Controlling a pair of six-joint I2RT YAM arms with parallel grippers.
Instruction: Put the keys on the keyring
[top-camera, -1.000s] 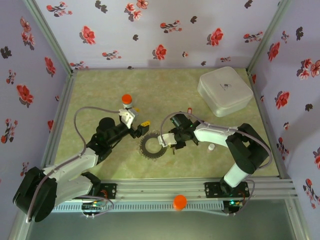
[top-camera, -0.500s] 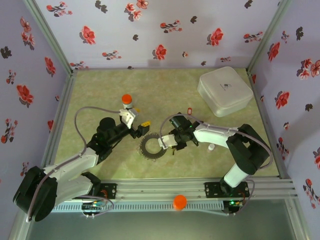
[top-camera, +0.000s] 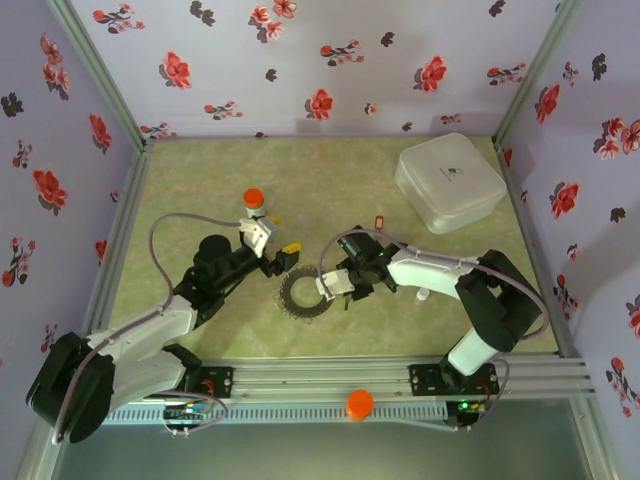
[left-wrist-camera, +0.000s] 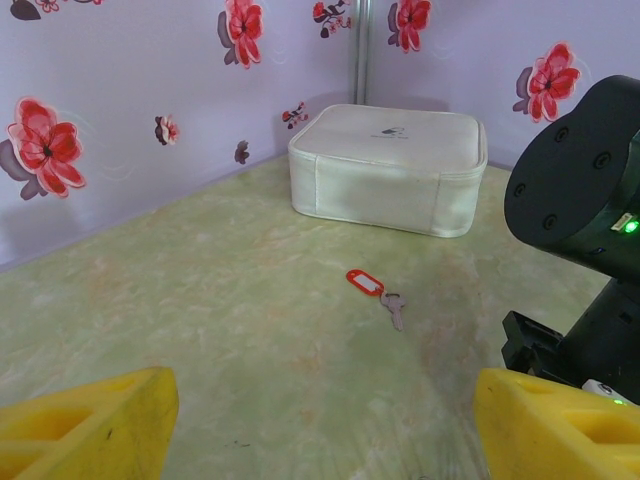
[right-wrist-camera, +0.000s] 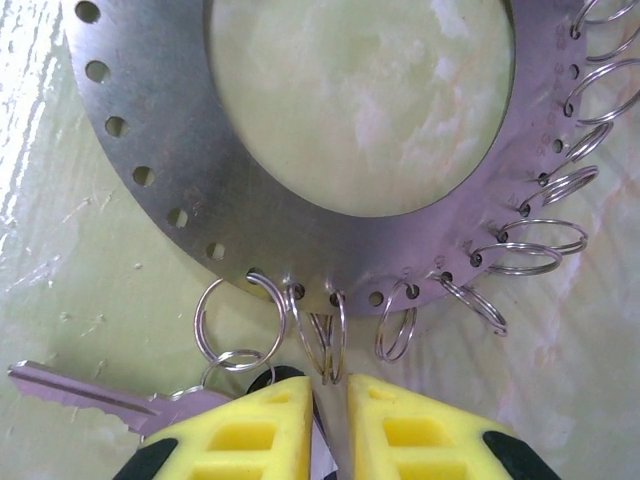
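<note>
The keyring (right-wrist-camera: 180, 190), a flat grey plate ringed with split rings, lies mid-table (top-camera: 305, 293). My right gripper (right-wrist-camera: 330, 400) sits at its right edge (top-camera: 335, 285), jaws nearly together on the dark tag (right-wrist-camera: 268, 376) of a silvery key (right-wrist-camera: 90, 398). That key's small ring overlaps a split ring (right-wrist-camera: 235, 320) on the plate. Another split ring (right-wrist-camera: 325, 345) dips between the fingertips. The red-tagged key (left-wrist-camera: 372, 288) lies loose on the table (top-camera: 379, 221). My left gripper (left-wrist-camera: 320, 430) hovers open and empty left of the keyring (top-camera: 283, 257).
A white zipped case (top-camera: 450, 182) stands at the back right. An orange-capped bottle (top-camera: 254, 200) is behind the left gripper. A small white cap (top-camera: 423, 294) lies by the right forearm. Patterned walls close in three sides.
The right gripper has shifted slightly toward the near edge at the keyring's rim. The left arm has not moved.
</note>
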